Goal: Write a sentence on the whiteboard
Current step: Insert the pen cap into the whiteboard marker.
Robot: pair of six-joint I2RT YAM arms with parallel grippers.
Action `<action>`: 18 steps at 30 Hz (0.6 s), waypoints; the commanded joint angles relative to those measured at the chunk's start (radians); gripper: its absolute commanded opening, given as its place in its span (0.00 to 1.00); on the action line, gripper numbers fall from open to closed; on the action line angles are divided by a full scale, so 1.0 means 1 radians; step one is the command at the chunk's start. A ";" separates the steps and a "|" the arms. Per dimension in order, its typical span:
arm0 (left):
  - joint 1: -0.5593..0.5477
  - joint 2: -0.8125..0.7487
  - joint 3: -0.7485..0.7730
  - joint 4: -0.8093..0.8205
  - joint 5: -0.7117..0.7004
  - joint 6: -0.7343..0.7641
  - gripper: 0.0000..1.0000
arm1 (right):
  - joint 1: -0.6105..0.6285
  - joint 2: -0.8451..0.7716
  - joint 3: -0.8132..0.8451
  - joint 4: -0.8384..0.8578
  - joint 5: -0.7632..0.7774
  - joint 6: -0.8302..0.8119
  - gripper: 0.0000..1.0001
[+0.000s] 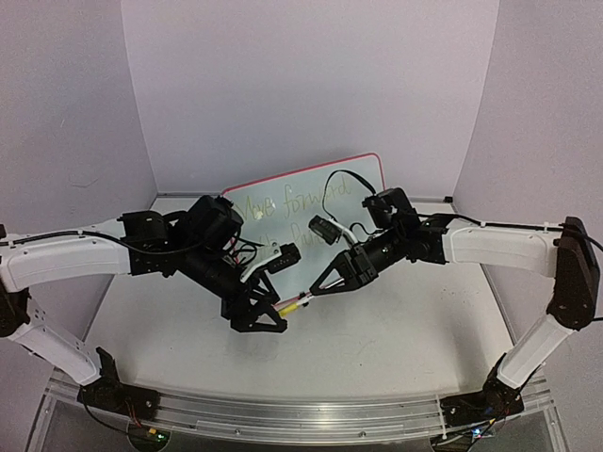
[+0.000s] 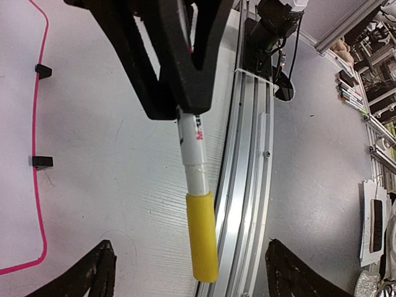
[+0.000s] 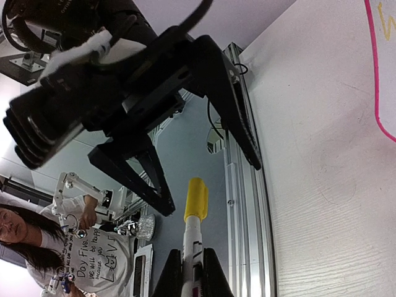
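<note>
The whiteboard [image 1: 353, 184] stands tilted at the back of the table, with its red-pink rim [image 2: 38, 185] showing in the left wrist view. The sentence [image 1: 287, 202] is thin yellow-green cursive, partly hidden behind both arms. My right gripper [image 1: 312, 289] is shut on the white barrel of a marker [image 3: 193, 238], and the yellow cap [image 2: 203, 238] is on its end. My left gripper [image 2: 192, 278] is open. Its fingers [image 2: 93, 275] stand wide on either side of the cap and do not touch it.
The aluminium rail [image 2: 247, 185] runs along the table's near edge, well in front of the marker. Two small black feet [image 2: 42, 162] of the board rest on the white tabletop [image 1: 377, 348]. Purple walls close in the back and sides.
</note>
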 commanded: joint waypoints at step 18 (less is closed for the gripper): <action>-0.001 0.039 0.072 0.017 0.075 0.011 0.00 | 0.000 -0.002 0.023 0.039 -0.019 0.012 0.00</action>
